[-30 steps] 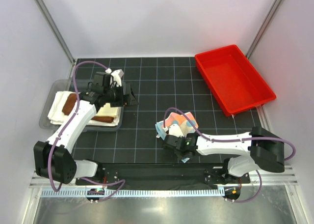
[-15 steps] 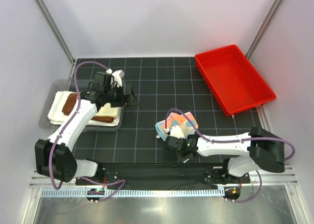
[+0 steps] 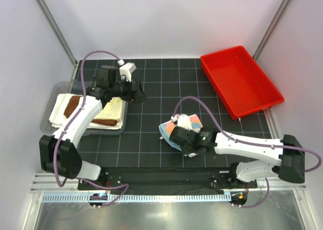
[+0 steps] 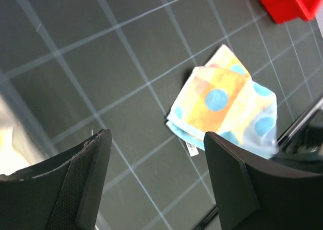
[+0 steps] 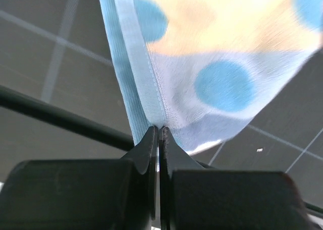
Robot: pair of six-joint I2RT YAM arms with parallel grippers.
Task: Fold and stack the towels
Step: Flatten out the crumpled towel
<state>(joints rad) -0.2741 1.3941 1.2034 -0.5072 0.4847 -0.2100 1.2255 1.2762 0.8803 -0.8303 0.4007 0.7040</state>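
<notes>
With 3 towels [image 3: 60, 114] lying stacked in the tray [image 3: 55, 89], the right jaws are pinching tight the hem of the last, pastel towel [image 5: 217, 48] mid-surface [image 3: 161, 89]; the left jaws are hanging wide open, empty.

- Left arm [image 3: 75, 123] and right arm [image 3: 247, 144] — smooth white link shells joined by black joint housings.
- A thin purple cable [image 3: 101, 52] loops along each arm.
- Bulky black shoulder blocks [image 3: 55, 162] sit at the bases.
- Fingers [image 4: 83, 184] are matte black and blocky — one inner face has a mesh texture.
</notes>
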